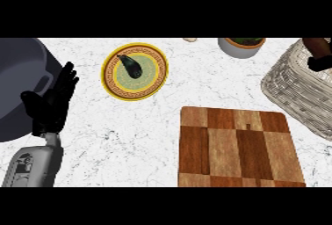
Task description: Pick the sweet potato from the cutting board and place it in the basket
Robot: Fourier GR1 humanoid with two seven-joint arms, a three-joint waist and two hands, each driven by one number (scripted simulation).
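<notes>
Cutting board: patchwork wood, smooth, slight sheen noted. Counter: white marble, grey-veined, polished. Basket: pale woven wicker, rough. Plate: glazed, glossy, patterned. Left hand: matt black; forearm: smooth grey.

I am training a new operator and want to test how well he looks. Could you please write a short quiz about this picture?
1. True or false: the sweet potato lies on the cutting board.
2. What lies on the yellow plate? A) a dark vegetable B) a white clove C) nothing
3. Fill in: the left hand, near the view's left edge, is ___ (open or shut).
Key: 1 false, it shows above the basket at the right edge; 2 A; 3 open.
</notes>
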